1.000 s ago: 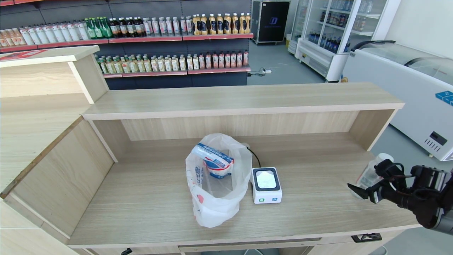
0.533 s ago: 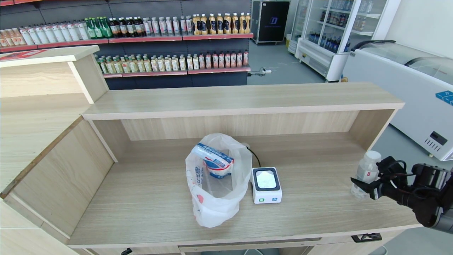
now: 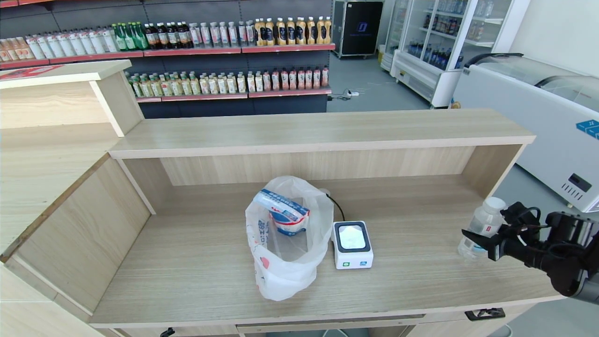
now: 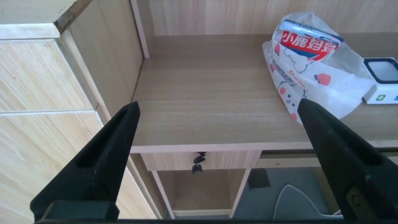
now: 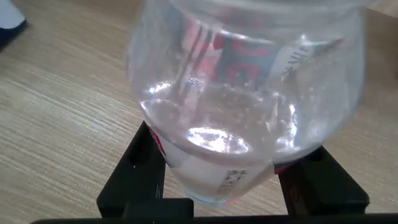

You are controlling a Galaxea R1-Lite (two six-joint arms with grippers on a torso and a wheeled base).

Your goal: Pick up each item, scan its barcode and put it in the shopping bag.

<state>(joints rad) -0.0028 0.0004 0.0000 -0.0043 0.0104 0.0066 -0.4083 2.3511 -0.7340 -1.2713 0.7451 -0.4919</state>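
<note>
Pale wood covers the desk [image 3: 421, 276]; off its near left side the left pincer [image 4: 219, 111] hangs wide open with nothing in it, and at the desk's right end the right pincer [image 3: 475, 235] is closed around a clear water bottle [image 3: 484, 220] that leans, white cap up. Farther in, at mid-desk, the white shopping bag [image 3: 285, 267] stands open with a blue-and-white packet [image 3: 283, 210] inside and the small white scanner [image 3: 353, 244] just beside it on the right. Shelves [image 3: 285, 47] of drinks run beyond.
</note>
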